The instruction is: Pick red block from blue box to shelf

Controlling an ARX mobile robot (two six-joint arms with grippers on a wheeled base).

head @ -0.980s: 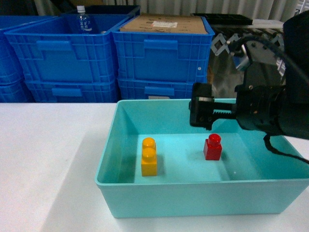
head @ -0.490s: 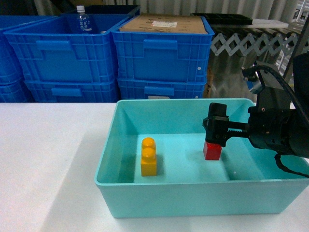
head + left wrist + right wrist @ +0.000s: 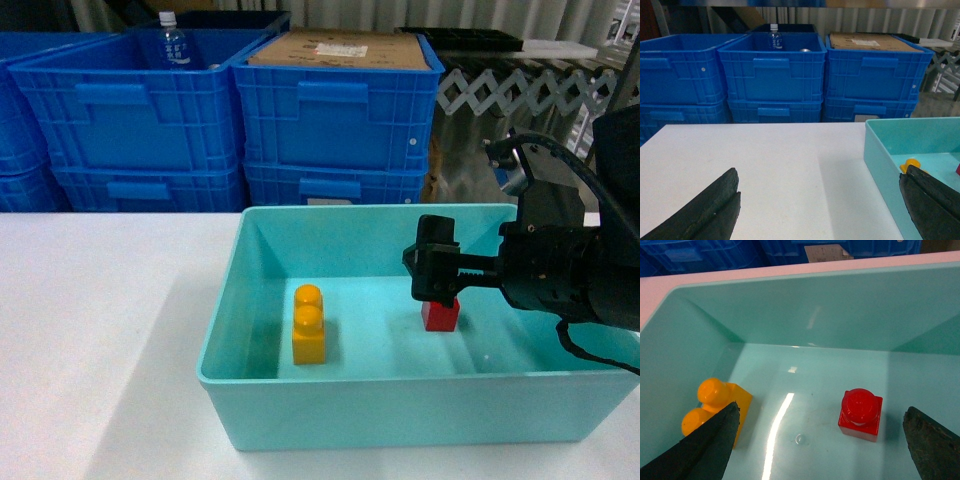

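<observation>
Hovering with fingers (image 3: 700,445) spread wide, right gripper (image 3: 436,272) over red block (image 3: 860,413) in blue box (image 3: 225,330)

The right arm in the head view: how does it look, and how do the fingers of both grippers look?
The right arm is bulky matte black with a black cable looping over it and a silvery metal part on top. Its gripper is black and blocky. In both wrist views the fingers are dark, tapering wedges.

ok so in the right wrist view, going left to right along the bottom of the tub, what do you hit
left tool finger → yellow brick → red block → right tool finger, all inside the blue box
</observation>
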